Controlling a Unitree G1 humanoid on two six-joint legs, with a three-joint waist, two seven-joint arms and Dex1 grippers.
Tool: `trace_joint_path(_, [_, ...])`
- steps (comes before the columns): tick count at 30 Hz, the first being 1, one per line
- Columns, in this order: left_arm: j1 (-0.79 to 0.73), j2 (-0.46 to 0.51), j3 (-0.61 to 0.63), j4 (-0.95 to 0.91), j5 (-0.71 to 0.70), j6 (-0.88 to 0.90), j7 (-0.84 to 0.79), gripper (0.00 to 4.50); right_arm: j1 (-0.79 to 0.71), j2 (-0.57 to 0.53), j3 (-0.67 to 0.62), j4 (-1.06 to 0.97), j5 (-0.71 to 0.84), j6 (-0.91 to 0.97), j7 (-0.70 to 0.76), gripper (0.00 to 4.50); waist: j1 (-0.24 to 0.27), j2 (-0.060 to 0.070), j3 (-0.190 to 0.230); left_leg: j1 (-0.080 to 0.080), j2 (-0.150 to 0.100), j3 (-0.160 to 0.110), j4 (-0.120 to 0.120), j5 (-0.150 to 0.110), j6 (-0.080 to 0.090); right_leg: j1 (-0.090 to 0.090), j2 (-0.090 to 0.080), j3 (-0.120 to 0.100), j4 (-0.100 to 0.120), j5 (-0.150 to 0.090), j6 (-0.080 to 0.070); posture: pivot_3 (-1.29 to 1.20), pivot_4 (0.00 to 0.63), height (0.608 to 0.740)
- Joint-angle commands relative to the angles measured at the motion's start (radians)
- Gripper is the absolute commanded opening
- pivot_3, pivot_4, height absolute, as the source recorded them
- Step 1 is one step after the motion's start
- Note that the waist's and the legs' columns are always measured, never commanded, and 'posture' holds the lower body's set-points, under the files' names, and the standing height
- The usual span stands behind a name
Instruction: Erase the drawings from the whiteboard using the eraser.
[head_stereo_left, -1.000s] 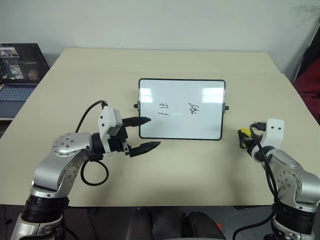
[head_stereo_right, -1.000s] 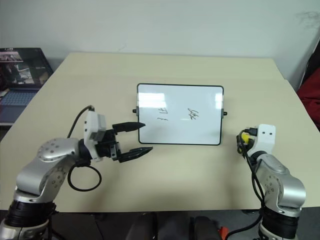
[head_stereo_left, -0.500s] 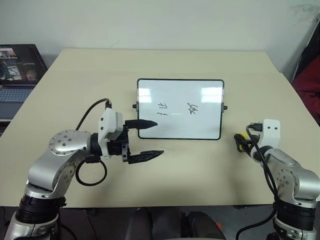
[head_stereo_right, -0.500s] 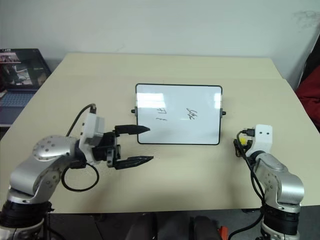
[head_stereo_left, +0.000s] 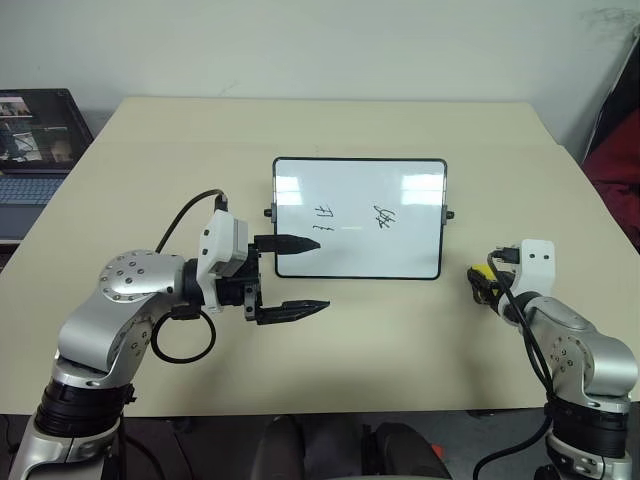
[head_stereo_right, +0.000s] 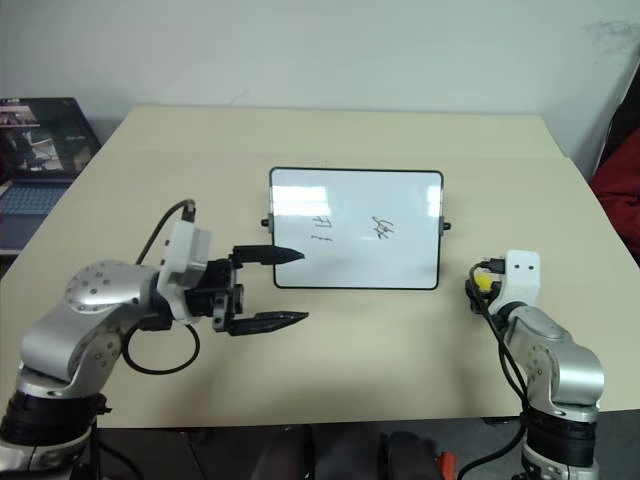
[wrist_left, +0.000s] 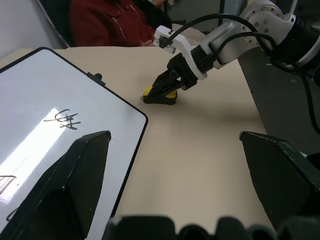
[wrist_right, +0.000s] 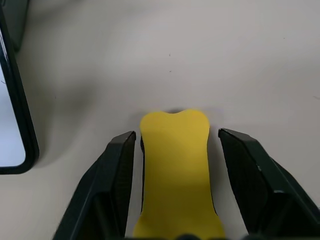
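Note:
The whiteboard (head_stereo_left: 400, 250) stands at the table's middle, with two black drawings (head_stereo_left: 325, 213) (head_stereo_left: 384, 216) on it. To its right, the yellow eraser (head_stereo_left: 482, 272) rests on the table. My right gripper (wrist_right: 176, 134) is open and straddles the eraser (wrist_right: 175, 170), one finger close along each side. The left wrist view shows that gripper (wrist_left: 167, 86) down on the eraser (wrist_left: 161, 93). My left gripper (head_stereo_left: 320, 273) is open and empty at the board's near left corner. It points right, and its upper finger (head_stereo_left: 295, 243) lies over the board's edge.
A laptop (head_stereo_left: 30, 140) stands off the table's left side. A dark red garment (head_stereo_left: 615, 180) hangs past the right edge. Bare tabletop (head_stereo_left: 400, 340) stretches between the board and the near edge.
My left gripper has turned a little more toward the right and drawn slightly back and up. The right gripper has stayed at the eraser.

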Motion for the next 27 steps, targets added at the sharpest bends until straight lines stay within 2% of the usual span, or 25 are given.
trace_joint_path(1, [-0.009, 0.000, 0.003, -0.009, 0.003, -0.020, -0.002, 4.50, -0.015, -0.008, 0.003, -0.005, -0.009, -0.034, 0.003, 1.57, 0.000, 0.000, 0.000, 0.000, 0.000, 0.000, 0.000, 0.000, 0.000, 0.000, 0.000, 0.000, 0.000, 0.000, 0.000, 0.00, 0.150, 0.740])
trace_joint_path(3, [-0.007, -0.001, 0.004, -0.008, 0.006, -0.020, 0.000, 4.50, -0.017, -0.006, 0.005, -0.001, -0.012, -0.044, 0.002, 1.16, 0.000, 0.000, 0.000, 0.000, 0.000, 0.000, 0.000, 0.000, 0.000, 0.000, 0.000, 0.000, 0.000, 0.000, 0.000, 0.00, 0.150, 0.740])
trace_joint_path(11, [0.011, -0.010, 0.028, 0.008, 0.028, -0.013, 0.063, 4.50, -0.018, -0.010, -0.012, -0.018, -0.012, -0.049, 0.004, 1.16, 0.001, 0.000, 0.000, 0.000, 0.000, 0.000, 0.000, 0.000, 0.000, 0.000, 0.000, 0.000, 0.000, 0.000, 0.000, 0.00, 0.150, 0.740])
trace_joint_path(20, [0.080, -0.048, 0.081, 0.034, 0.114, -0.023, 0.262, 4.50, 0.021, -0.048, -0.050, -0.186, 0.003, -0.067, 0.030, 1.16, 0.002, 0.000, 0.000, 0.000, 0.000, 0.000, 0.000, 0.000, 0.000, 0.000, 0.000, 0.000, 0.000, 0.000, 0.000, 0.00, 0.150, 0.740])
trace_joint_path(27, [0.136, -0.029, 0.114, 0.031, 0.172, -0.014, 0.339, 4.50, 0.116, -0.150, 0.087, -0.301, -0.064, -0.335, 0.151, 1.16, 0.000, 0.000, 0.000, 0.000, 0.000, -0.001, 0.000, 0.000, 0.000, 0.000, 0.000, 0.000, 0.000, 0.000, 0.000, 0.00, 0.150, 0.740])
